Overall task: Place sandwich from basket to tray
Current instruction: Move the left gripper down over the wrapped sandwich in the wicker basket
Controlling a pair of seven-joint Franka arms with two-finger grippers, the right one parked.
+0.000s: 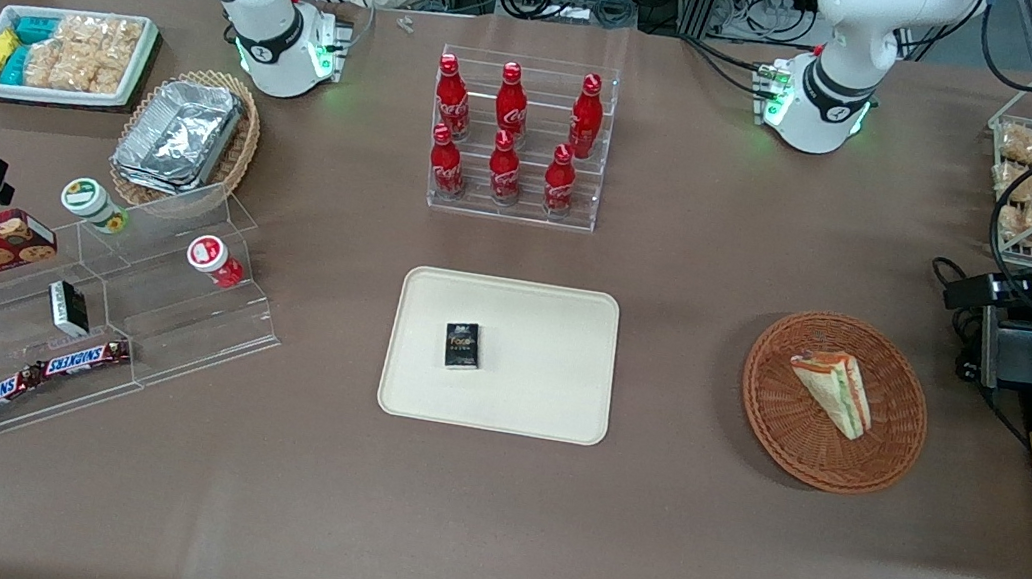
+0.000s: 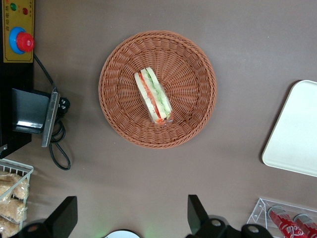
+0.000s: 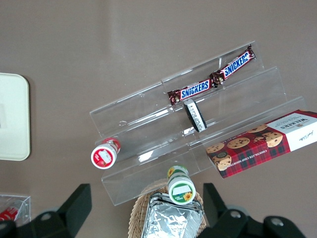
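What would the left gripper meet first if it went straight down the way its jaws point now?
Probably bare table, or the basket's near rim. The gripper, jaws open, hangs well above the table; the sandwich in the basket lies off its line, though depth is hard to judge.

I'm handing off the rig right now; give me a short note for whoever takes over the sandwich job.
Gripper: open, empty, high above the table beside the basket, touching nothing.
Sandwich: lying in the basket, toward the working arm's end of the table.
Tray: mid-table, holding only a small black box.
Done: nothing yet; sandwich not grasped.
Left: descend over the sandwich, grip it, lift, carry it to a bare part of the tray, release.
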